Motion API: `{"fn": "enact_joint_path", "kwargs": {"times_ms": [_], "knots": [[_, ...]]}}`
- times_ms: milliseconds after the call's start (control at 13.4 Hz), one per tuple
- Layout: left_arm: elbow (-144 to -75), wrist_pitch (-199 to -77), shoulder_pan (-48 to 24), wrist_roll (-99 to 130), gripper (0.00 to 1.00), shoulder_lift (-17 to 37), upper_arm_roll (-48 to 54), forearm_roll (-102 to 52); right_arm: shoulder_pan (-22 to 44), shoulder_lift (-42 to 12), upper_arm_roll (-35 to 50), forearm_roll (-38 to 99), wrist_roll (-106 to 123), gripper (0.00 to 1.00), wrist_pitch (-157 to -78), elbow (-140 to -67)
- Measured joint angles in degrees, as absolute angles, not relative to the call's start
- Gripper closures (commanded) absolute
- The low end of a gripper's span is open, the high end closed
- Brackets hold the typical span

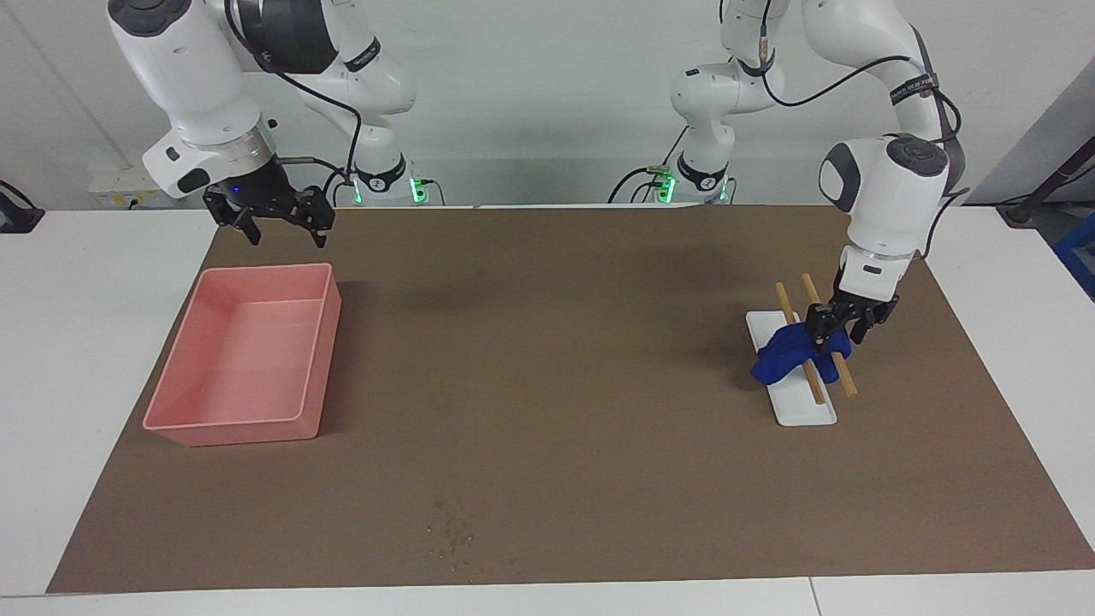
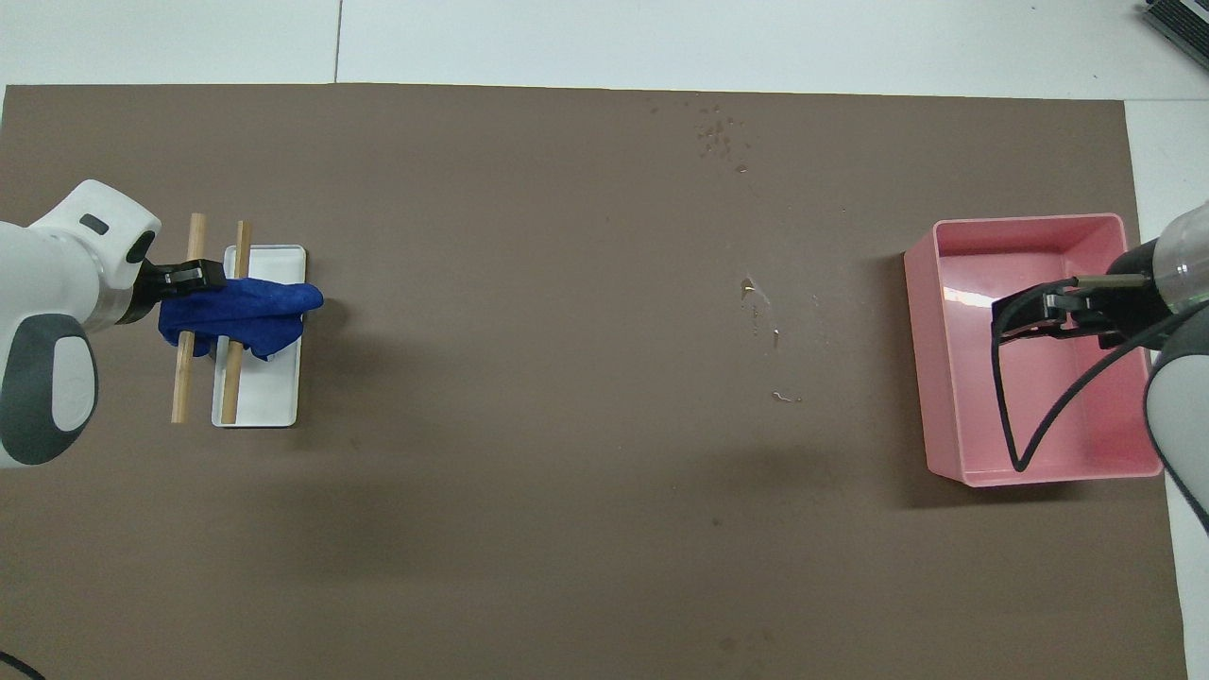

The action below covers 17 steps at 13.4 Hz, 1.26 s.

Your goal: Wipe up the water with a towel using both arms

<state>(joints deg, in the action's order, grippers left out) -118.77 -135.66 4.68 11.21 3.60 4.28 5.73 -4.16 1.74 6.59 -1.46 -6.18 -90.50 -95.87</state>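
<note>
Both views are bright and evenly lit from above, with sharp focus across the brown mat (image 1: 547,385). Shadows are soft and diffuse: broad faint patches lie on the mat, and a darker one hugs the pink bin (image 2: 1030,349) along its side. A pale glare streak shines on the bin's floor, and water droplets (image 2: 723,137) glint near the mat's edge
</note>
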Motion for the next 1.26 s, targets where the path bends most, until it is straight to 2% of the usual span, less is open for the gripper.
{"fn": "enact_joint_path", "kwargs": {"times_ms": [298, 521, 744, 893, 1264], "knots": [[-118.76, -135.66, 4.68, 11.23, 0.5, 3.58, 4.3, 5.73, -4.16, 1.74, 6.59, -1.46, -6.18, 0.0, -90.5, -95.87], [-118.76, -135.65, 4.68, 11.23, 0.58, 3.56, 4.32, 5.74, -4.16, 1.74, 6.59, -1.46, -6.18, 0.0, -90.5, -95.87], [-118.73, -135.65, 4.68, 11.24, 0.78, 3.54, 4.32, 5.74, -4.16, 1.74, 6.59, -1.46, -6.18, 0.0, -90.5, -95.87], [-118.16, -135.35, 4.68, 11.24, 1.0, 3.31, 4.32, 5.75, -4.16, 1.74, 6.59, -1.46, -6.18, 0.0, -90.5, -95.87], [-117.85, -134.98, 4.68, 11.28, 1.0, 3.02, 4.34, 5.75, -4.16, 1.74, 6.59, -1.46, -6.18, 0.0, -90.5, -95.87]]}}
